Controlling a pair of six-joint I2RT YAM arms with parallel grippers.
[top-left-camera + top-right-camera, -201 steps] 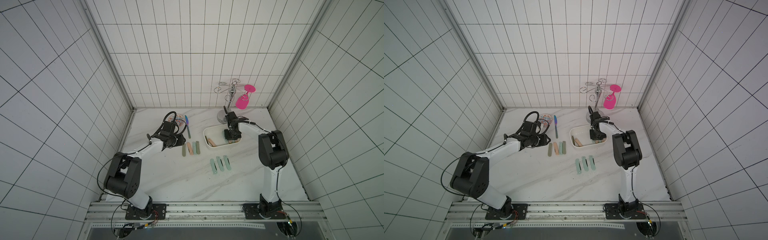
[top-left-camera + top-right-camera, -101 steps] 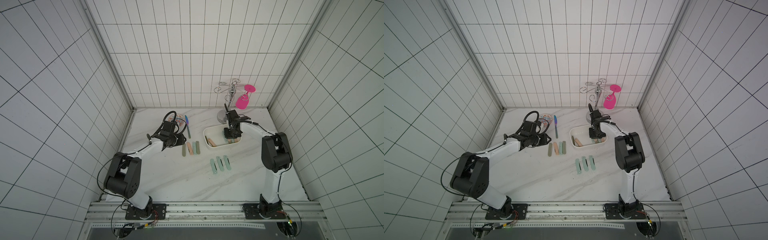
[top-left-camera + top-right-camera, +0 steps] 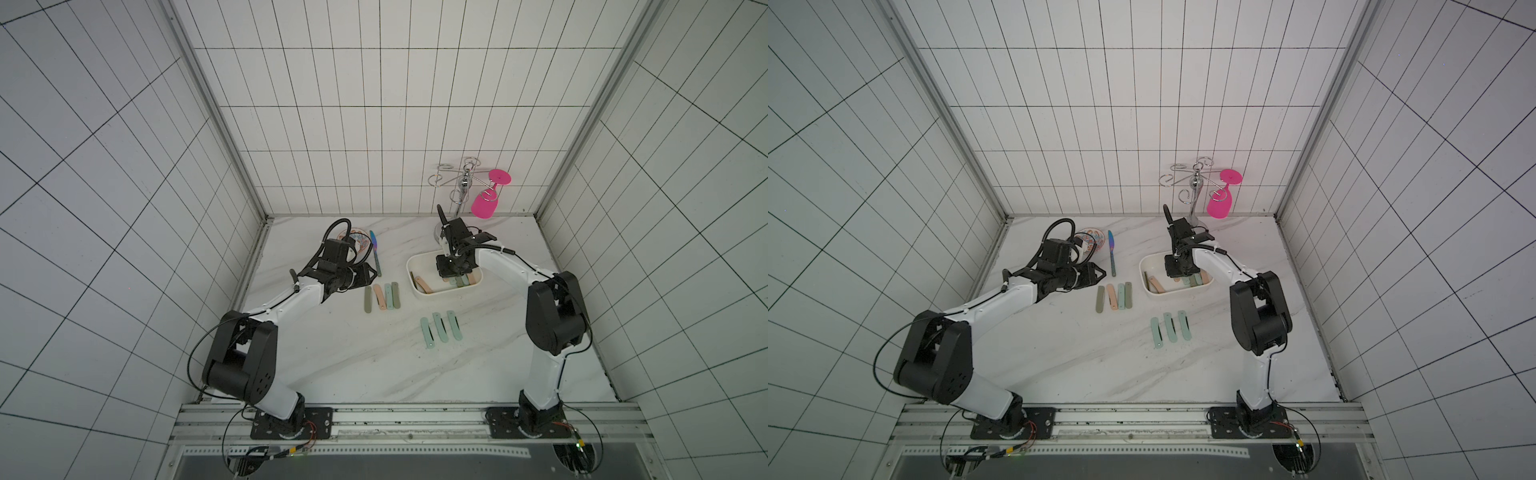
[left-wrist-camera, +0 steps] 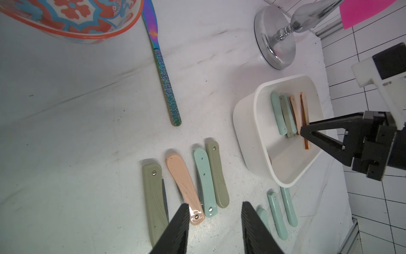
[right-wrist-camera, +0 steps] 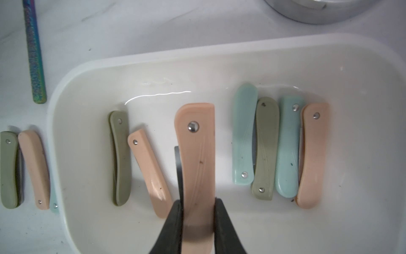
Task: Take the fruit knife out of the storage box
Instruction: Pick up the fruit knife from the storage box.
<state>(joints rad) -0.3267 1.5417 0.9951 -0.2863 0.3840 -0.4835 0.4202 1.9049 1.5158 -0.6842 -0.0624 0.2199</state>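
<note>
The white storage box (image 3: 415, 286) (image 3: 1148, 286) stands at the back right of the table. My right gripper (image 5: 197, 204) (image 3: 451, 270) is shut on the end of a peach folding fruit knife (image 5: 197, 154), which hangs above the box floor inside the rim (image 5: 153, 57). Several more folded knives lie in the box: a green one (image 5: 119, 158), a peach one (image 5: 149, 173) and a packed group (image 5: 279, 149). My left gripper (image 4: 214, 205) (image 3: 365, 274) is open and holds nothing, low over the near ends of a row of knives (image 4: 186, 182) on the table.
Three mint knives (image 3: 440, 332) lie in front of the box. A patterned bowl (image 3: 359, 245) and an iridescent table knife (image 3: 375, 257) lie behind the left gripper. A chrome glass rack (image 3: 461, 187) with a pink glass (image 3: 486, 203) stands behind the box.
The right arm's elbow has swung outward and forward while its gripper stays over the box with the peach knife. The left gripper's jaws stand slightly wider.
</note>
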